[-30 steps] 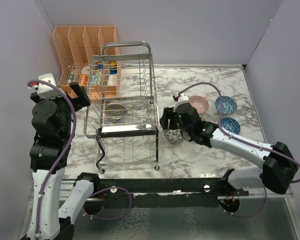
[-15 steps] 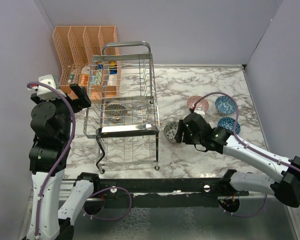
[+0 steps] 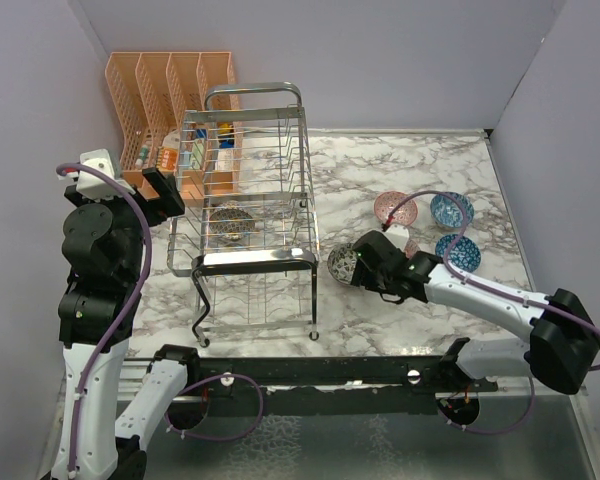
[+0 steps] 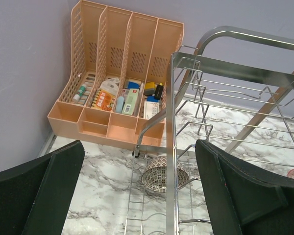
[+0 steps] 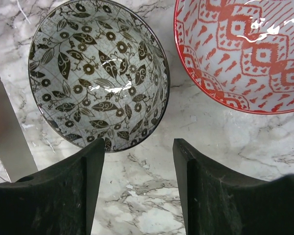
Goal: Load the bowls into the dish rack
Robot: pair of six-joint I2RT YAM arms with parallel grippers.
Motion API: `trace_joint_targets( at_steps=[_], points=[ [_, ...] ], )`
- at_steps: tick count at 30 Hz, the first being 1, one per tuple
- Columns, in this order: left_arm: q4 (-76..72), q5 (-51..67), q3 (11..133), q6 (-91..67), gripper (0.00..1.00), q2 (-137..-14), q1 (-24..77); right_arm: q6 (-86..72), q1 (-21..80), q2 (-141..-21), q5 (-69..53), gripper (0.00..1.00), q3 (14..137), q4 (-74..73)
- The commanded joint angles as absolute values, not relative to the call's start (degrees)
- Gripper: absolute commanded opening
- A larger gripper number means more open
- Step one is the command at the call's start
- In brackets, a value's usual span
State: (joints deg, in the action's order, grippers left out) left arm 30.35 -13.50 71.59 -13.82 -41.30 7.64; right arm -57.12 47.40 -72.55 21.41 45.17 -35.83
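The chrome dish rack (image 3: 250,190) stands left of centre, and a grey-beige patterned bowl (image 3: 232,222) lies on its lower grid; the left wrist view shows this bowl (image 4: 165,175) through the rack's wires (image 4: 186,122). A black-and-white bowl (image 3: 338,262) sits on the marble just right of the rack. My right gripper (image 3: 355,263) is open at its near rim, holding nothing. In the right wrist view this bowl (image 5: 99,73) and a pink-red bowl (image 5: 245,54) lie beyond the open gripper (image 5: 138,161). Two blue bowls (image 3: 451,209) (image 3: 458,251) rest at the right. My left gripper (image 3: 155,190) hangs open left of the rack.
An orange slotted organizer (image 3: 170,110) with small items stands behind the rack against the back wall, also in the left wrist view (image 4: 122,88). Purple walls close in the left, back and right. The pink-red bowl (image 3: 395,208) sits just behind my right forearm.
My right gripper came off from above the black-and-white bowl, drew back to the right, then edged left again to its rim. The bowl rests on the table. The left arm barely moved.
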Motion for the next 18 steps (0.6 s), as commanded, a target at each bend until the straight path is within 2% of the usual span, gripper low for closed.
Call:
trace_joint_targets(
  at_steps=[1, 13, 18],
  points=[
    [29.9, -12.7, 72.3, -14.0, 0.99, -41.2, 7.9, -60.1, 47.2, -71.0, 25.7, 0.56, 42.7, -29.5],
    [29.9, -12.9, 72.3, -13.7, 0.99, -41.8, 7.9, -60.7, 46.8, -75.6, 26.4, 0.47, 41.5, -23.1],
    [30.0, -13.2, 72.2, -13.6, 0.99, -41.8, 7.9, -60.4, 46.5, -78.5, 26.0, 0.36, 41.7, -22.0]
  ],
)
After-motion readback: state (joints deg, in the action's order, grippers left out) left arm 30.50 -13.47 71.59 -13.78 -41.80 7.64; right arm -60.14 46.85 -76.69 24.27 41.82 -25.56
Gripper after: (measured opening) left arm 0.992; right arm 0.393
